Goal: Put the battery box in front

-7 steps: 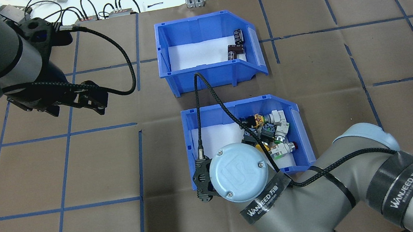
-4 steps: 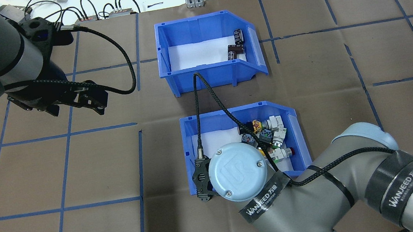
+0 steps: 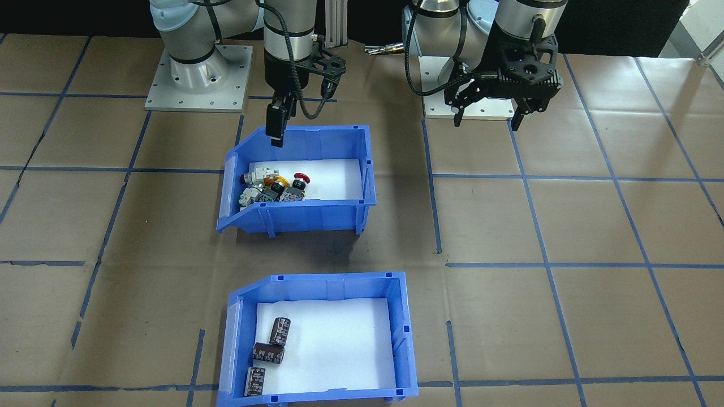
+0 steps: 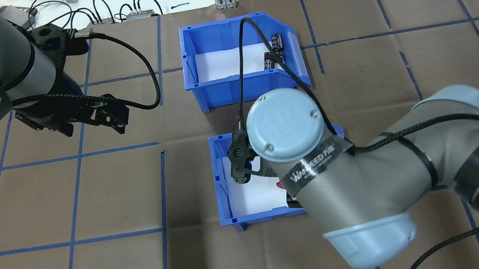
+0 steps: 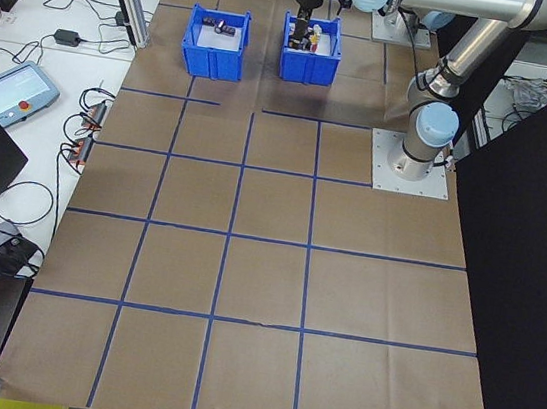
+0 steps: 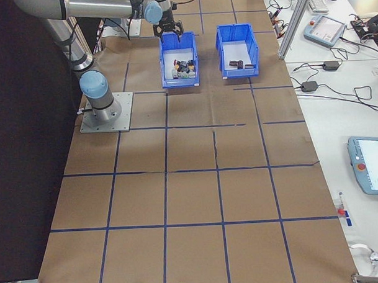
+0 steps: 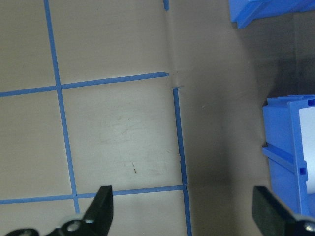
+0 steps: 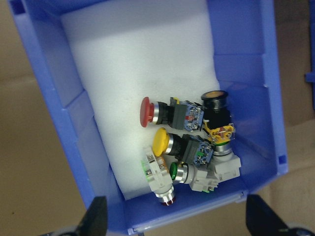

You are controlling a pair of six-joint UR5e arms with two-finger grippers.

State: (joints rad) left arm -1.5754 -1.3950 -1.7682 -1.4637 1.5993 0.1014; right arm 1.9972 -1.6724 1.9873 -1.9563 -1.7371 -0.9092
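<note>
While the left claw (image 3: 487, 112) hangs spread, the right claw (image 3: 276, 135) gapes above the switch bin (image 3: 339, 141), empty.

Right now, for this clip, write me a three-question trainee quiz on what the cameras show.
1. True or false: the right gripper is clamped on the battery box.
2. Which bin is nearer the robot's base? A) battery box B) switch bin
3. Fill in: the battery box holds ___ dark cylinders.

Key:
1. False. The right gripper hangs open above the switch bin's near wall, holding nothing, far from the battery box.
2. B. The switch bin sits between the robot and the battery box; the left gripper hovers open off to the side over bare table.
3. Three.
</note>
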